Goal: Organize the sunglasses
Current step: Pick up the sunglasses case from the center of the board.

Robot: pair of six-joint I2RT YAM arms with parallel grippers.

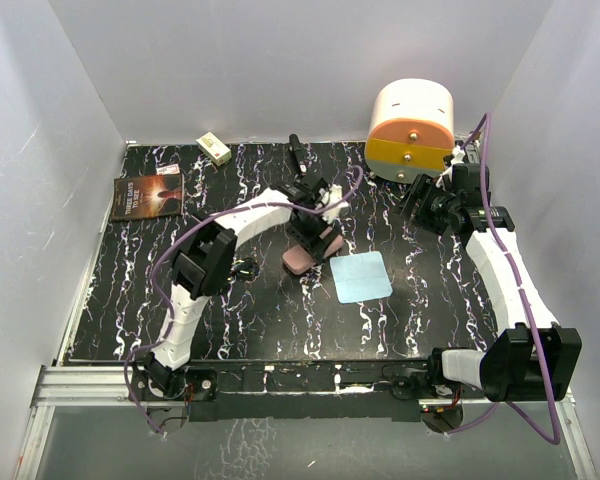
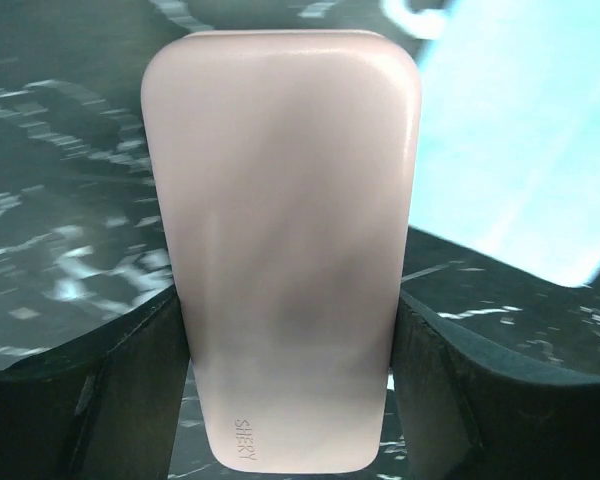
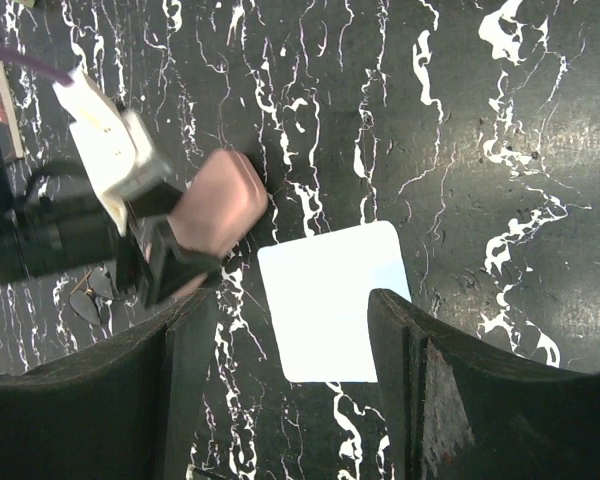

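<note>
The pink case point(image 1: 298, 262) lies on the black marbled table point(image 1: 280, 320) near the middle. My left gripper point(image 1: 318, 240) is shut on its far end; in the left wrist view point(image 2: 285, 300) both fingers press the sides of the case point(image 2: 280, 220). The sunglasses point(image 1: 245, 267) are small and dark and lie left of the case, beside the left arm's elbow. They show faintly in the right wrist view point(image 3: 88, 302). The light blue cloth point(image 1: 361, 276) lies flat just right of the case. My right gripper point(image 1: 422, 205) is open and empty, held high above the cloth point(image 3: 335, 300).
A book point(image 1: 146, 195) lies at the far left. A small box point(image 1: 213, 149) and a black object point(image 1: 296, 152) sit at the back edge. A white and orange round device point(image 1: 410, 128) stands at the back right. White walls enclose the table.
</note>
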